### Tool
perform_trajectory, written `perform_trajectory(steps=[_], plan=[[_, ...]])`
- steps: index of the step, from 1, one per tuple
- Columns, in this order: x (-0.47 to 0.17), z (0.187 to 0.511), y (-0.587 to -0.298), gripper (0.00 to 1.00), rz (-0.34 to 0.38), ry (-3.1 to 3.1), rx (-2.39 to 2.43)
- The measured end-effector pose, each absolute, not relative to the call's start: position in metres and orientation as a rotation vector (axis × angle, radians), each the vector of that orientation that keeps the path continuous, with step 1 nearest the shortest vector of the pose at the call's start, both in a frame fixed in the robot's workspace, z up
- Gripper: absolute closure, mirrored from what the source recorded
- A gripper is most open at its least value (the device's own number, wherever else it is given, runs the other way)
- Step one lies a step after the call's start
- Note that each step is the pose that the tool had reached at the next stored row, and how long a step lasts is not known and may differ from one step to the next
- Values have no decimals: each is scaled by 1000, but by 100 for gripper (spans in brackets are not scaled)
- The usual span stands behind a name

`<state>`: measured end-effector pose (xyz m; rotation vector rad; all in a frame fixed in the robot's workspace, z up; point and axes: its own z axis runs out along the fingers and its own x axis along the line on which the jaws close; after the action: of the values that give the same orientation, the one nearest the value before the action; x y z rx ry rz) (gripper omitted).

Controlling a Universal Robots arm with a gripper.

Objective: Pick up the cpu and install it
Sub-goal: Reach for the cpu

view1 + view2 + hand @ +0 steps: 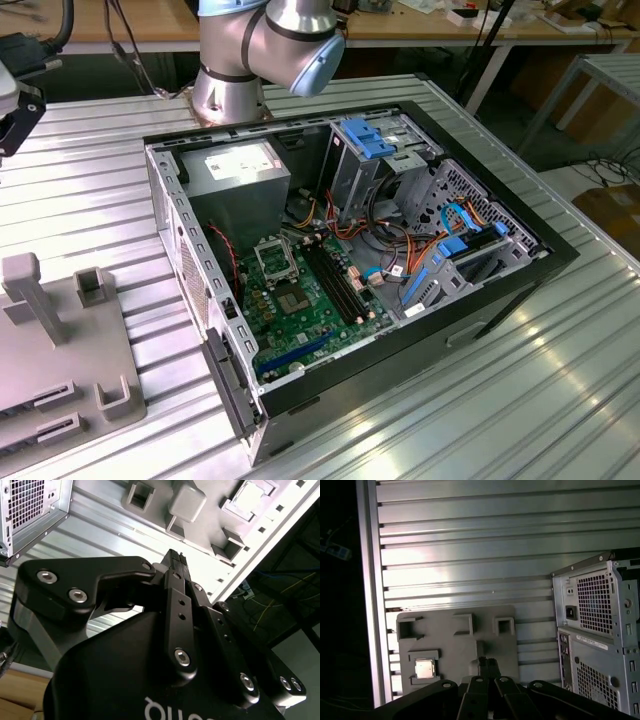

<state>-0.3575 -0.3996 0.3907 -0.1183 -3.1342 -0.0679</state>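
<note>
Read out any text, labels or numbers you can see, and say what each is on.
Power supply label: print too small to read.
Case rear sticker: too small to read.
Lettering on the gripper: cut off at the picture's edge.
No other text.

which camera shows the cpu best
The first wrist view: the cpu sits face-on in its pocket on the grey holder plate, its edges clear against the grey. The second wrist view catches it at a slant, washed pale by glare. The exterior view shows part of the grey holder plate.
</note>
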Motion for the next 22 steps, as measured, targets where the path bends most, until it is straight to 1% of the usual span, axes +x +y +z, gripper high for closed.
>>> perform_trajectory(steps=[22], plan=[[-365, 391, -400, 89, -68, -3134, -118]])
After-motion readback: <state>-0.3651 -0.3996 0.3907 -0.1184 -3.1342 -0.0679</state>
